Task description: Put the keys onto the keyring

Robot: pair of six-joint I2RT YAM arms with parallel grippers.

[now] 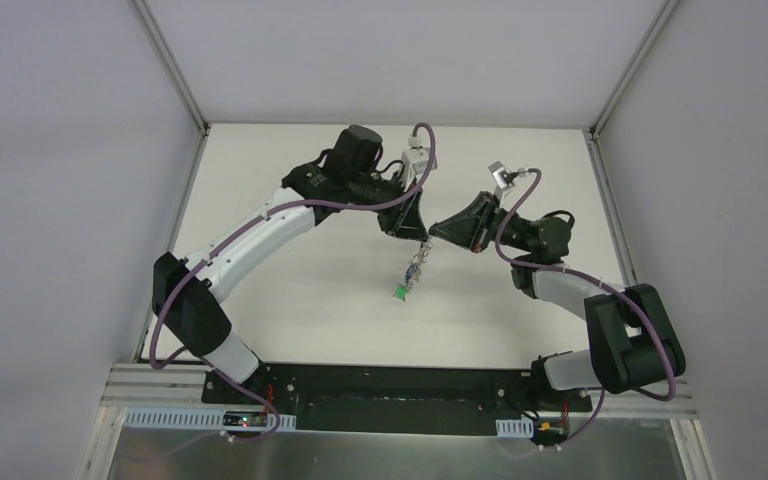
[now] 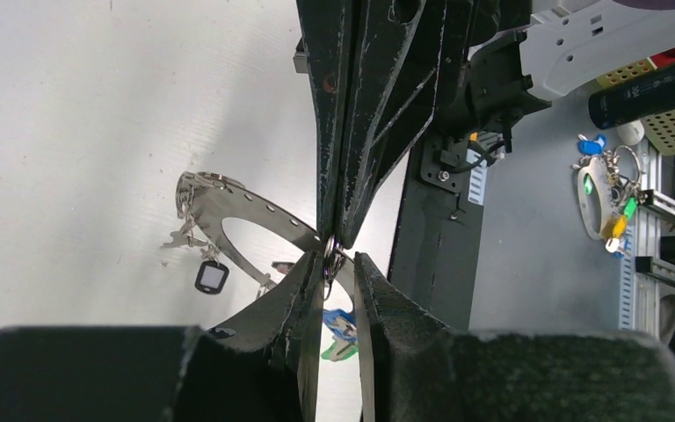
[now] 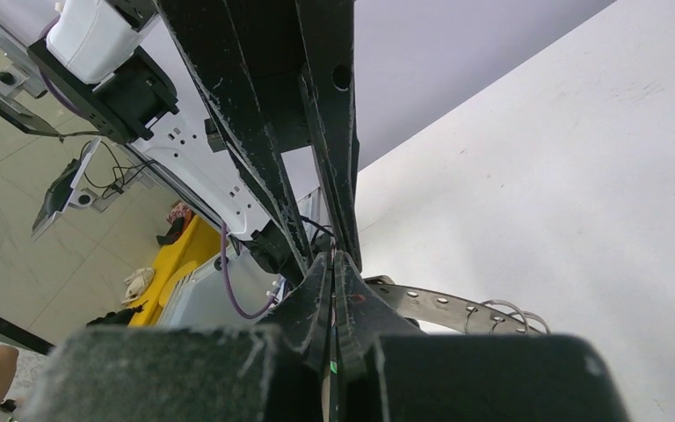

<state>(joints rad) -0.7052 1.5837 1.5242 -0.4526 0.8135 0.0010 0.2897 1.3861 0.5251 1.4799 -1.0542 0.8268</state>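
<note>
Right tool (image 2: 332, 236) is pinched tight on the keyring (image 2: 255, 209), fingers together with no gap. The hoop hangs from its tip, over the table (image 2: 70, 132). Left tool (image 2: 337, 260) sits tip-to-tip with the right tool and shows a narrow gap between its fingers. A small ring on the hoop sits in that gap, right at the right tool's tip; can't tell if the left fingers touch it. From the right tool the perforated band curves away, with silver keys (image 2: 185, 236) and a black tag (image 2: 212, 277) on its far end. Blue tag (image 2: 341, 321) and green tag (image 2: 338, 352) hang just past the right tool's tip, seen through the left tool's gap. In the top view the green tag is furthest from the right tool; can't tell if it touches the table.
</note>
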